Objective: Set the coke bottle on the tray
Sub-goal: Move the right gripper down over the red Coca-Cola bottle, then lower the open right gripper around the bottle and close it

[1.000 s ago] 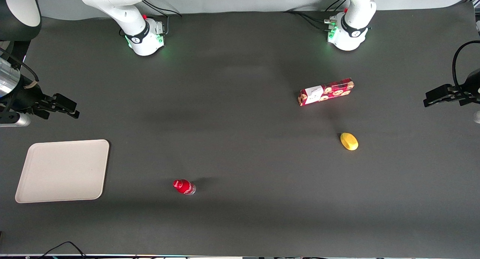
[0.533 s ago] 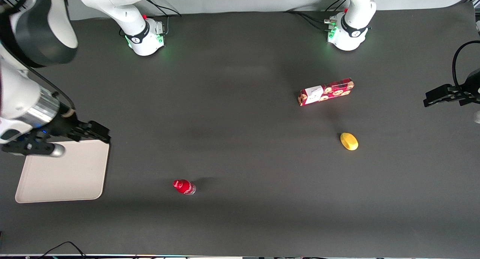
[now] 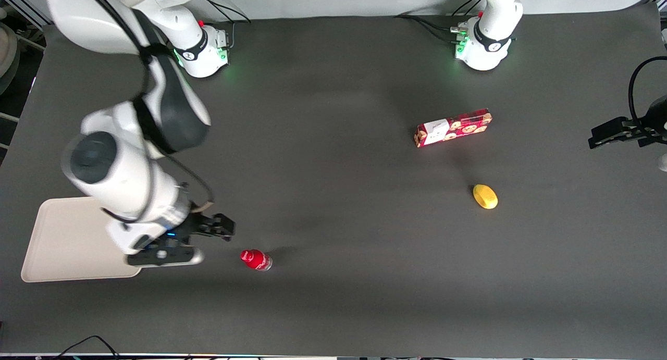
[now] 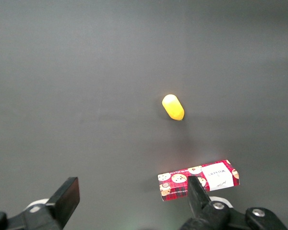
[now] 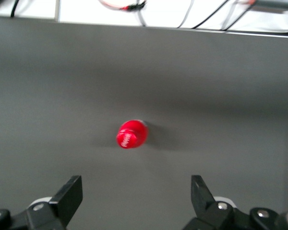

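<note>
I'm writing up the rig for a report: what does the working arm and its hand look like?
The working arm has glossy white rounded shells with dark grey joint caps, a black cable along it, and a silver wrist ring. Its base glows green with a small red button. The black two-finger hand, fingers open, is high above the table, nearing the small red-capped coke bottle.

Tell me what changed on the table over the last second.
The working arm swung in from its end of the table, passed over the tray, and brought its claw toward the coke bottle, still high above the table, open and holding nothing. The coke bottle stayed standing on the table, untouched. The tray, cookie box and yellow object kept their places.
</note>
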